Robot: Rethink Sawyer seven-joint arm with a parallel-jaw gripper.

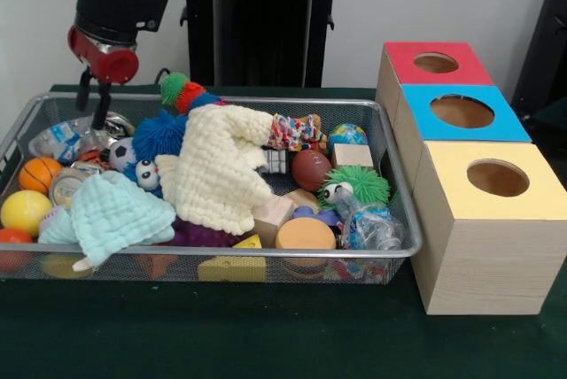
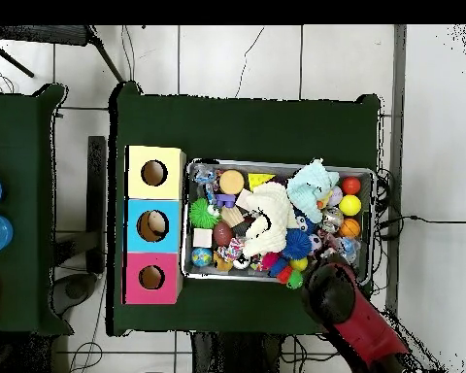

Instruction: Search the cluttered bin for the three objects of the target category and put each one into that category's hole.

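The wire mesh bin [image 1: 221,255] is full of toys and cloths; it also shows in the overhead view [image 2: 281,163]. One clear bottle [image 1: 60,140] with a blue-and-white label lies in the bin's far left corner. A second bottle [image 1: 368,224] lies at the front right, beside a green fuzzy toy. I see no third bottle. My gripper [image 1: 94,112] is open and empty, with its fingertips just above the far left bottle. In the overhead view the arm [image 2: 332,287] hides only part of it. The red-topped box's hole [image 1: 436,62] [image 2: 151,277] is empty.
Blue-topped [image 1: 461,112] and yellow-topped [image 1: 496,177] boxes stand in a row with the red one, right of the bin. A cream knitted cloth [image 1: 217,171], a mint cloth [image 1: 115,211], balls, blocks and a metal can [image 1: 66,186] fill the bin.
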